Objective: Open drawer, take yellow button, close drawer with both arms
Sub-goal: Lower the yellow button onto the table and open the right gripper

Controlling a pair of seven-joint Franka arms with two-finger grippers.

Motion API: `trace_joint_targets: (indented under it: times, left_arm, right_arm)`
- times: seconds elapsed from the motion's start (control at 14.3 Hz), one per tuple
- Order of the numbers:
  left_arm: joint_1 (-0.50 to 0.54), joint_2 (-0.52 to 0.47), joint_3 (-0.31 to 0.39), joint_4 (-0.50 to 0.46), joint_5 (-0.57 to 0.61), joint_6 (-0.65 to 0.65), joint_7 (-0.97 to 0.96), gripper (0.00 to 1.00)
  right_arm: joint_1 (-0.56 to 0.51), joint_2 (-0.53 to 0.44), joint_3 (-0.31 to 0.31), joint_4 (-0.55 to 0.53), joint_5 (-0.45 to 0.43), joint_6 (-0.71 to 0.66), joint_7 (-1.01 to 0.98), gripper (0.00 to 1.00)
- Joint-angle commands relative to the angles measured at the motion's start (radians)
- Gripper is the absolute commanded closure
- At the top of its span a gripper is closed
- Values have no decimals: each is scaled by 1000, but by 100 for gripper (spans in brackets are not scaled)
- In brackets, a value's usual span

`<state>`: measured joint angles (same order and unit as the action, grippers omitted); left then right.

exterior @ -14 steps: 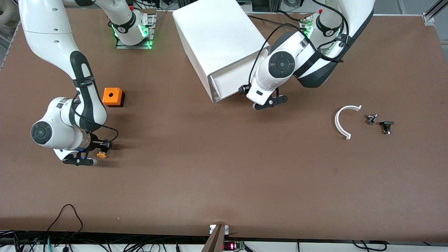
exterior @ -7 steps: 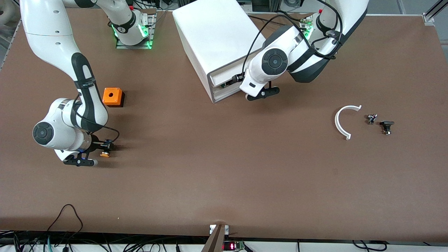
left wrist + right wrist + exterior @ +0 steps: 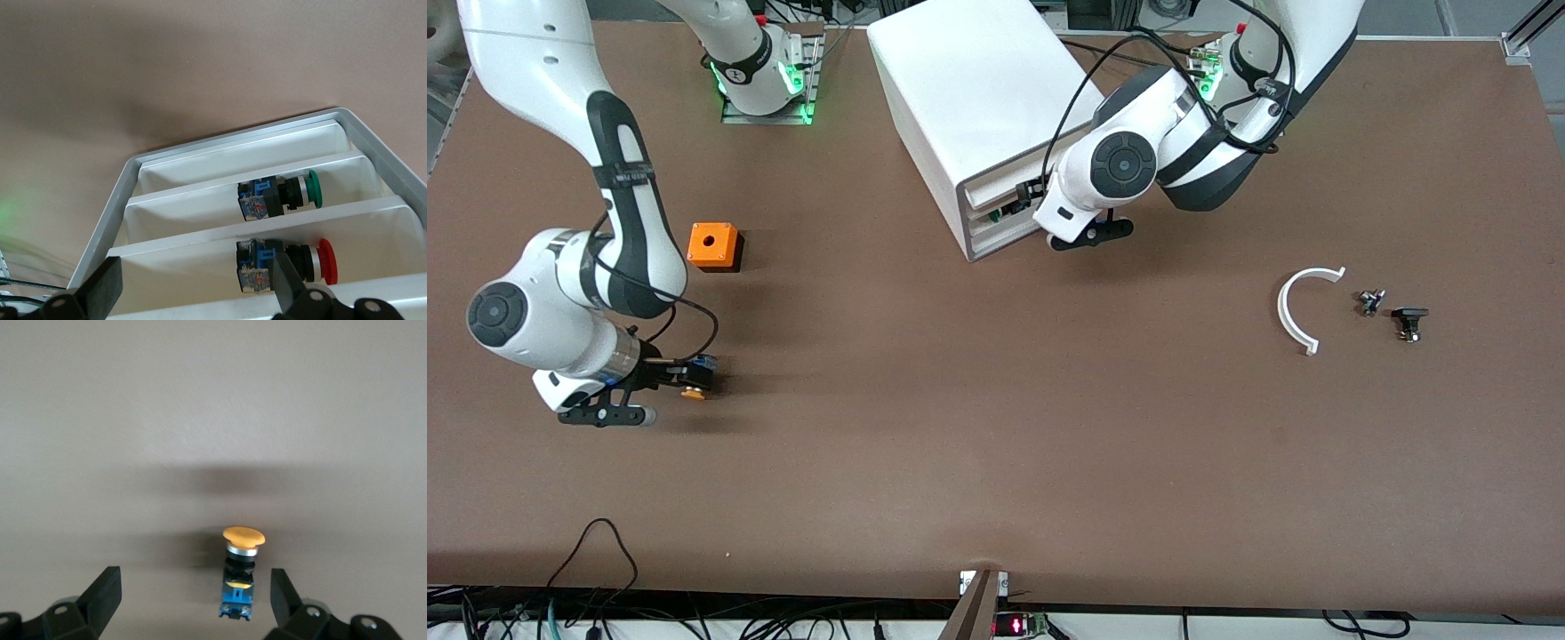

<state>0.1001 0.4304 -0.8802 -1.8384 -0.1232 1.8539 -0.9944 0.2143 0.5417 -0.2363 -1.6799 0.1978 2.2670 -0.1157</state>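
Fingers (image 3: 101,595) of the right gripper (image 3: 193,600) are standing spread and released, with the button (image 3: 241,572) lying on the table (image 3: 996,444) below them, nearer one finger than the other and touching neither. Its orange cap is pointing away from the wrist and its blue end is facing back toward it. In the front view the right gripper (image 3: 680,380) is raised over the right arm's end of the table, the button (image 3: 691,391) showing at its tips. An orange cube (image 3: 713,246) with a hole is resting near that gripper, farther from the front camera.

At the cabinet (image 3: 983,116), the left gripper (image 3: 193,287) is also holding its fingers (image 3: 103,287) apart, gripping nothing. It is hovering in front of the cabinet's grey frame (image 3: 107,227), where three white drawers are lying stacked. The top drawer (image 3: 1005,182), by the left gripper (image 3: 1021,194) in the front view, is sitting nearly flush with the frame. From the wrist camera, a red-capped button (image 3: 283,263) is lying in the drawer closest to the jaws and a green-capped button (image 3: 280,195) in the next one out.

Well away from both grippers, toward the left arm's end of the table, a white curved piece (image 3: 1303,307) and two small dark parts (image 3: 1392,313) are lying beside one another.
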Motion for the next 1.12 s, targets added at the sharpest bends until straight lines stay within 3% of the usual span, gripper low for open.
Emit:
trace_joint_targets:
  times: [0.0, 0.21, 0.56, 0.91, 1.05]
  left_arm:
    - [1, -2, -26, -1, -52, -32, 33, 0]
    - [-10, 4, -26, -1, -52, -30, 33, 0]
    - [-19, 17, -26, 1, -52, -25, 34, 0]
    - [-4, 33, -26, 13, -49, -27, 36, 0]
    - [-2, 33, -23, 33, -38, -30, 36, 0]
  right_arm:
    - [10, -103, 0, -17, -50, -52, -15, 1]
    - [13, -199, 3, -17, -105, -110, -25, 1]
    - [10, -307, 15, -17, -119, -213, 23, 1]
    - [-159, -434, 224, -17, -207, -368, 136, 1]
    - [-188, -465, 249, -17, -207, -405, 136, 1]
